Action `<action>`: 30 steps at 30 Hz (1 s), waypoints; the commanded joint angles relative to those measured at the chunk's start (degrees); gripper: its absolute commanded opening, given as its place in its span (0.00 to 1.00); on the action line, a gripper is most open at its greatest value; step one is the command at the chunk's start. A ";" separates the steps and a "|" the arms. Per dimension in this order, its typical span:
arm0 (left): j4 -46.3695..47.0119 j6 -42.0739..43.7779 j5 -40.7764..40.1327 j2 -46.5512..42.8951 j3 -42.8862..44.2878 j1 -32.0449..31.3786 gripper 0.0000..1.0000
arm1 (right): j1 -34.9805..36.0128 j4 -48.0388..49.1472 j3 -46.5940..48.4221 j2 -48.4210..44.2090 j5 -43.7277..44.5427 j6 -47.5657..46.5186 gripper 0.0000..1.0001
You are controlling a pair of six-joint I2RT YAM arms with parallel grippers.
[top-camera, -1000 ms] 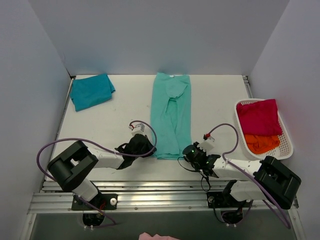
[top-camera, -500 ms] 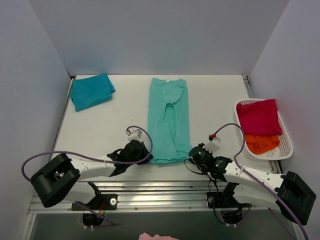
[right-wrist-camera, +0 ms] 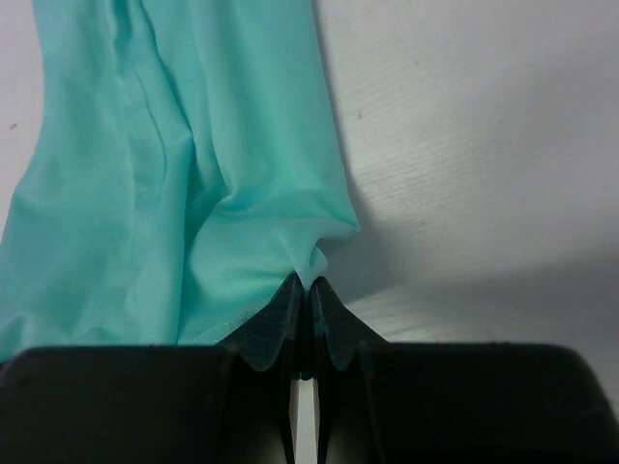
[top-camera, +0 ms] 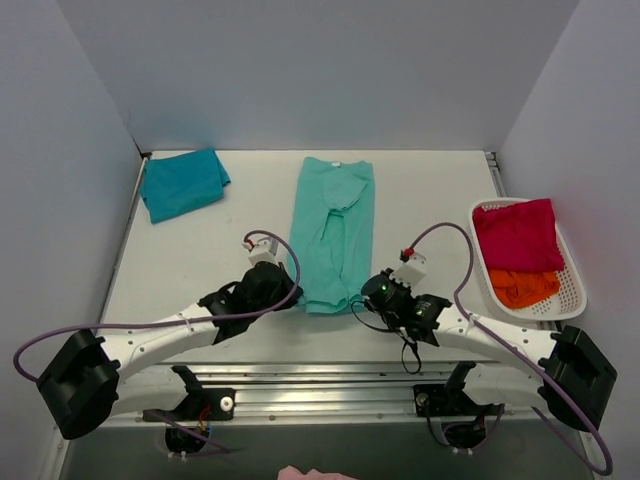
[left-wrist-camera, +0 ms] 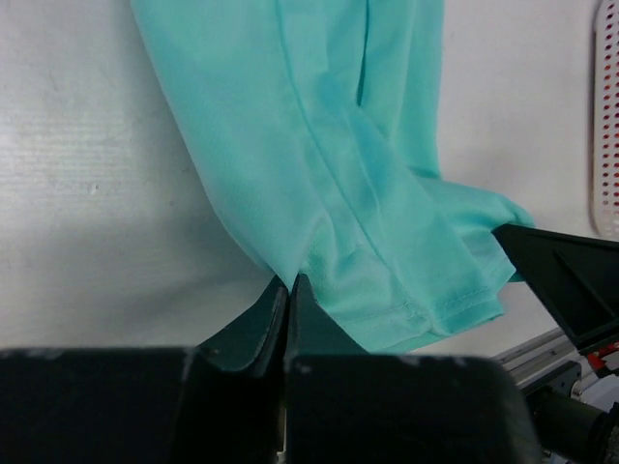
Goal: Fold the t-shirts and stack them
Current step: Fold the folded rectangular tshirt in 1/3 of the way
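Top view: the mint shirt (top-camera: 333, 232) lies mid-table as a long folded strip. The left gripper (top-camera: 288, 300) and right gripper (top-camera: 358, 299) each pinch a near hem corner, likely to carry the hem evenly toward the collar. The teal shirt (top-camera: 183, 183) sits folded at the far left corner, apparently as the stack's base.

Left wrist: the jaws are closed on the hem's left corner.

Right wrist: the jaws are clamped on its right corner.

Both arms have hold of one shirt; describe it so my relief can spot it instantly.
On the white table, look down the middle for a long strip of cloth. That is the mint-green t-shirt, folded narrow, its near corners pinched by the left fingers and the right fingers. The teal-blue t-shirt in the far left corner is darker and squarish.
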 commanded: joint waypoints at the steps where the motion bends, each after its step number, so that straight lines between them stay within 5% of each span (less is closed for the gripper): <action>1: -3.25 2.82 -4.21 -1.00 5.84 0.87 0.02 | -0.13 -2.12 5.78 1.71 5.41 -4.37 0.00; 16: -1.76 6.08 -1.06 5.42 16.31 12.02 0.03 | -6.98 -0.54 25.29 17.25 8.32 -14.39 0.00; 30: 5.53 10.21 11.77 26.24 30.35 21.17 0.03 | -13.22 2.01 34.44 30.53 3.66 -16.59 0.00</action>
